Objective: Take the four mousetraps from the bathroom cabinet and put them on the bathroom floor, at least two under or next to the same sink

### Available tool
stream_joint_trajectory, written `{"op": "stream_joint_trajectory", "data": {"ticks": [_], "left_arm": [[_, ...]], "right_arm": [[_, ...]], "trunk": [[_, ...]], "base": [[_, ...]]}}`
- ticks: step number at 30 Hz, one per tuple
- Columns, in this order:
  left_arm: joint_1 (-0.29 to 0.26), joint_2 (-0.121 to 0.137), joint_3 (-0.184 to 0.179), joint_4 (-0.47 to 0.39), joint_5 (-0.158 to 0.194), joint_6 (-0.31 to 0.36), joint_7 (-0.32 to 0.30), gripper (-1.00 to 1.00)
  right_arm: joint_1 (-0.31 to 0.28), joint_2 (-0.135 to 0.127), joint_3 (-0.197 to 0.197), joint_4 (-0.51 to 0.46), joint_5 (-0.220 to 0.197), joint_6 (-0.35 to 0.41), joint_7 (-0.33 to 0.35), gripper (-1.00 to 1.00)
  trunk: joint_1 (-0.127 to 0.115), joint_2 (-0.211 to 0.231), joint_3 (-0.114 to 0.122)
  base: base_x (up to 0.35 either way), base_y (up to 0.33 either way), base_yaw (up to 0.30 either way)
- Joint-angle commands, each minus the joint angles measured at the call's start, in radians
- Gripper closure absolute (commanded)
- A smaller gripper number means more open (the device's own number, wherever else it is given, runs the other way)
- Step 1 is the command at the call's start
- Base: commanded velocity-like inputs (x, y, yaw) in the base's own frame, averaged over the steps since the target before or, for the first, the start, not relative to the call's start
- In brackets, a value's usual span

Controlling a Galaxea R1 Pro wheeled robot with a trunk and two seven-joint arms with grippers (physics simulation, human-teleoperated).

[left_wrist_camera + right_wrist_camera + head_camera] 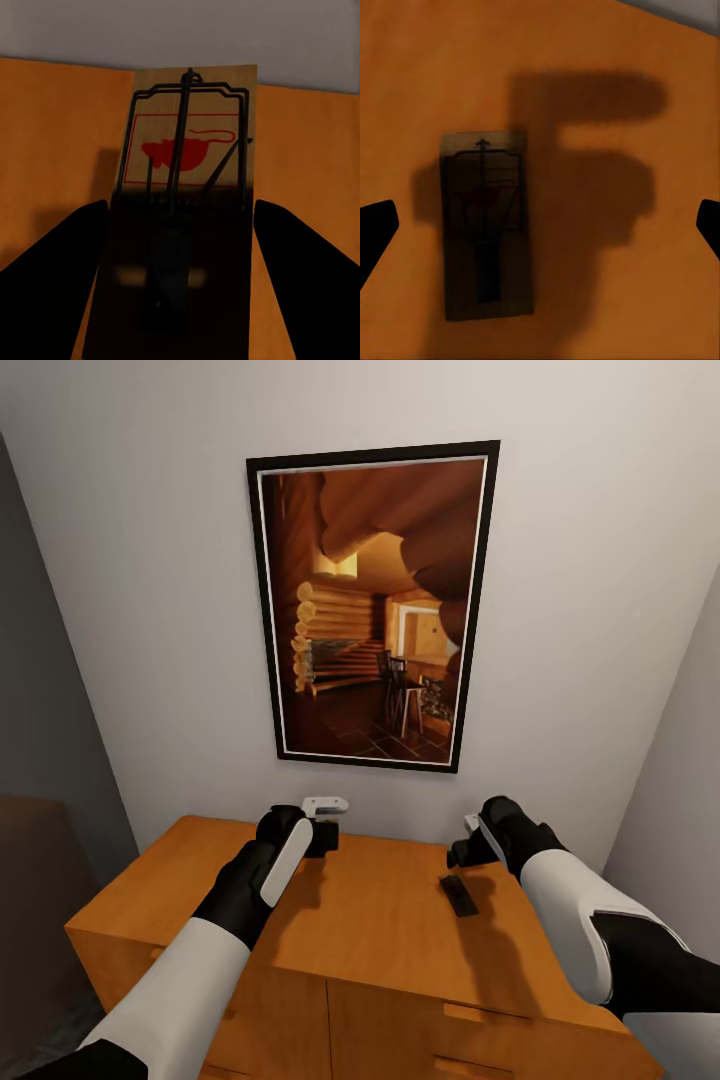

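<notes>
From my head camera I look down on the cabinet [330,920] under a framed picture [375,605] on the grey wall. My left claw [325,822] hangs over the back of the cabinet top, near the wall; whether it grips anything I cannot tell from here. My right claw [468,838] hovers just behind a mousetrap [459,894] lying flat on the top, so my right arm is plainly the nearer one to it. Its long axis runs roughly from the wall toward the front edge. Nothing stands between claw and trap.

Through my left wrist camera, a second mousetrap [186,187] with a red mouse print sits between my two fingers [52,270], long axis running along them. The fingers flank its sides closely, but I cannot tell whether they are clenched on the board.

Through my right wrist camera, the trap [486,232] lies on the orange top beside my arm's shadow, and my fingertips [375,232] stand spread far apart, released. I judge I need to shift toward it before closing across its short sides.
</notes>
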Motion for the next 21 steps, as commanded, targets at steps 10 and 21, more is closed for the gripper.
{"op": "stream_joint_trajectory", "data": {"ticks": [10,21], "left_arm": [[-0.001,0.000,-0.001,0.000,0.010,0.002,0.009,1.00],[-0.001,0.000,-0.002,0.000,0.010,0.002,0.008,1.00]], "right_arm": [[-0.002,0.000,-0.011,-0.006,0.010,-0.127,-0.001,-1.00],[-0.004,-0.003,-0.007,0.020,0.017,-0.008,-0.001,-1.00]], "trunk": [[0.000,-0.001,-0.002],[0.000,-0.001,-0.002]], "base": [[0.000,0.000,0.000],[0.000,0.000,0.000]]}}
